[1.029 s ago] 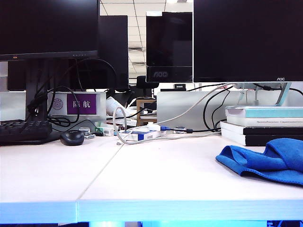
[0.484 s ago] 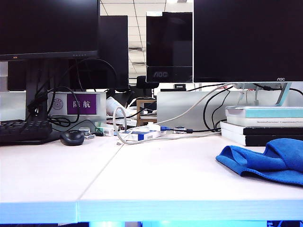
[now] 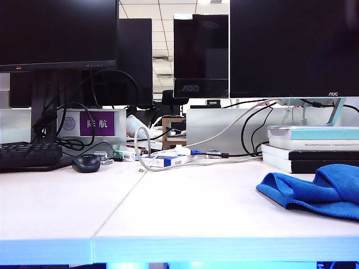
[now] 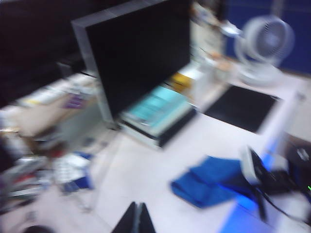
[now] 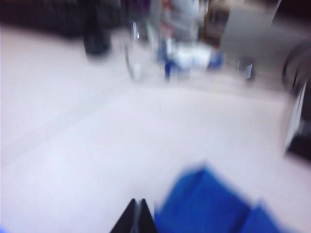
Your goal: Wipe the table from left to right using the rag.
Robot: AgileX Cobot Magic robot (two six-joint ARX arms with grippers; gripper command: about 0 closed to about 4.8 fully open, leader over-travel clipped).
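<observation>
Keyboard cut off at left edge, mouse beside it, cables behind white table, blue rag crumpled at right, cropped, before stacked books, wrist views blurred, left gripper pinched closed and empty above table, right gripper closed, empty, well above table.

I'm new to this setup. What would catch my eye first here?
The bright blue rag lies crumpled at the right of the white table, in front of stacked books. Black monitors fill the back. Neither claw holds it: the left claw and right claw are shut above the table.
</observation>
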